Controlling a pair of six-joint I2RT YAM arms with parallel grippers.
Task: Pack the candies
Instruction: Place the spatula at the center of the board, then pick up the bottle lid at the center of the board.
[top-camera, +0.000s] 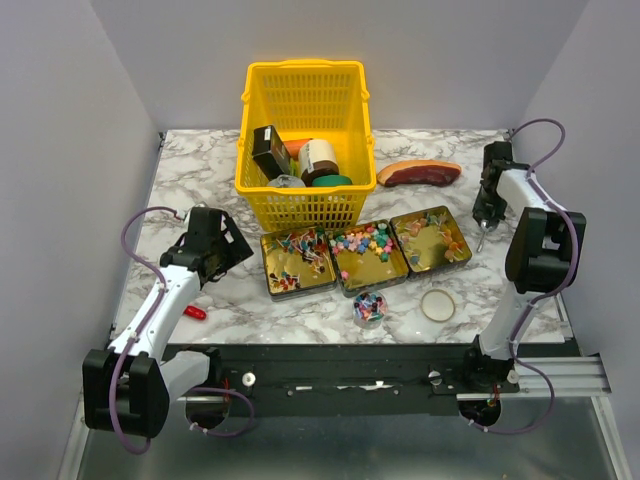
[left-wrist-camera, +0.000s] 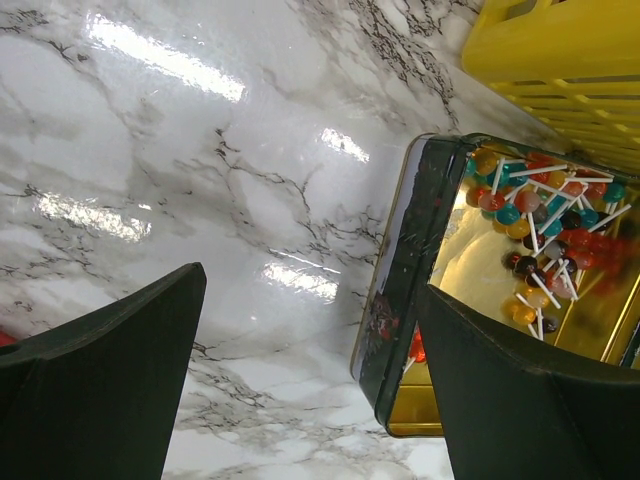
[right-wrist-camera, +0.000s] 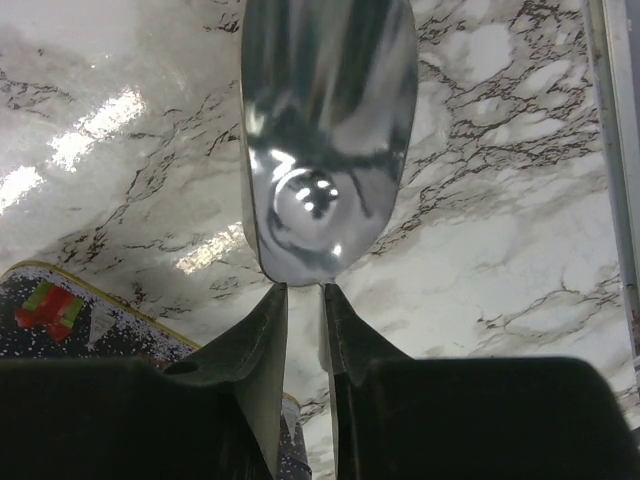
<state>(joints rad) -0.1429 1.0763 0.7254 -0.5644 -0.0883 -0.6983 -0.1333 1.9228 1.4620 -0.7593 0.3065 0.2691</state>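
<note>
Three open gold tins lie in a row in front of the basket: the left one holds lollipops, the middle one small coloured candies, the right one a few sweets. A small clear jar with candies stands in front of them. My left gripper is open and empty just left of the left tin; its dark wall lies between my jaws. My right gripper is slightly open over a metal scoop, right of the tins.
A yellow basket with cans and packages stands at the back. A reddish fake meat slab lies to its right. A round lid ring lies by the jar. A small red object lies near the left arm.
</note>
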